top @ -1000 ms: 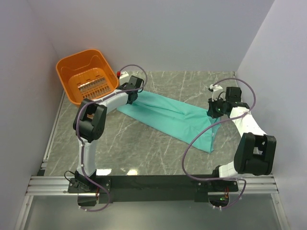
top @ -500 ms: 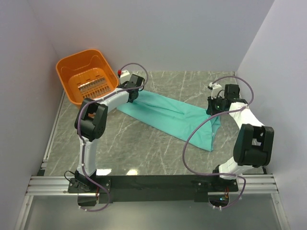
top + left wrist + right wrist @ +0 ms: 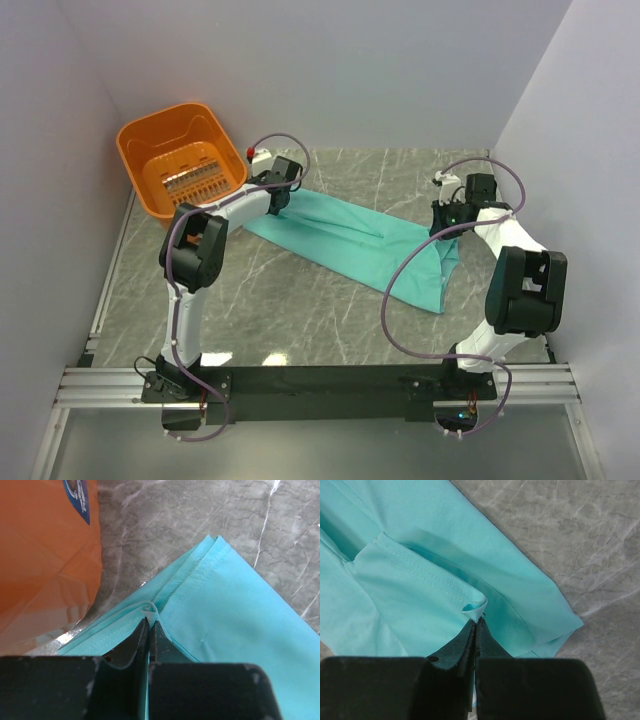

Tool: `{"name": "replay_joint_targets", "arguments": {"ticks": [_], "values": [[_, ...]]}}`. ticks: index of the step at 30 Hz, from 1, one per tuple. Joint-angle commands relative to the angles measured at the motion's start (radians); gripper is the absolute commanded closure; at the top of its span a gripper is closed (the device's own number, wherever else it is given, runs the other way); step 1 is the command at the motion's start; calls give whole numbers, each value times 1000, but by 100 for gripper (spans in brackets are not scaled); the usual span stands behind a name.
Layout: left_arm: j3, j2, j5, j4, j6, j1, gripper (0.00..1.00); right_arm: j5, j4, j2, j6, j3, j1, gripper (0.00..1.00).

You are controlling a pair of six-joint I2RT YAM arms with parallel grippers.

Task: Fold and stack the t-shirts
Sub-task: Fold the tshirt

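T-shirt (image 3: 345, 238) teal, plain, folded into long diagonal strip, hems stitched.

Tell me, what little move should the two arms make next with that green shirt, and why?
Probably lower both ends together a little. The left gripper and the right gripper are each shut on a hemmed edge of the t-shirt, which lies stretched in a band between them on the table. Lowering it evenly would lay the cloth flat.
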Motion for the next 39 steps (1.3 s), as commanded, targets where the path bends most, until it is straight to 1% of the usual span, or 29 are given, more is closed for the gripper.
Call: {"name": "replay_joint_targets", "arguments": {"ticks": [1, 12, 22, 27, 33, 39], "values": [[42, 5, -26, 1, 22, 3, 94, 12, 35, 2, 11, 46, -13, 100], [50, 5, -35, -4, 25, 3, 94, 7, 37, 10, 14, 46, -17, 100], [47, -7, -35, -2, 28, 1, 91, -4, 30, 13, 14, 50, -17, 100], [28, -16, -49, -8, 20, 3, 95, 2, 32, 21, 16, 66, -17, 100], [-8, -42, -58, -2, 14, 1, 97, -5, 21, 54, 31, 121, -17, 100], [-70, -106, -52, 22, 13, 0, 98, -4, 17, 91, 42, 159, -17, 100]]}}
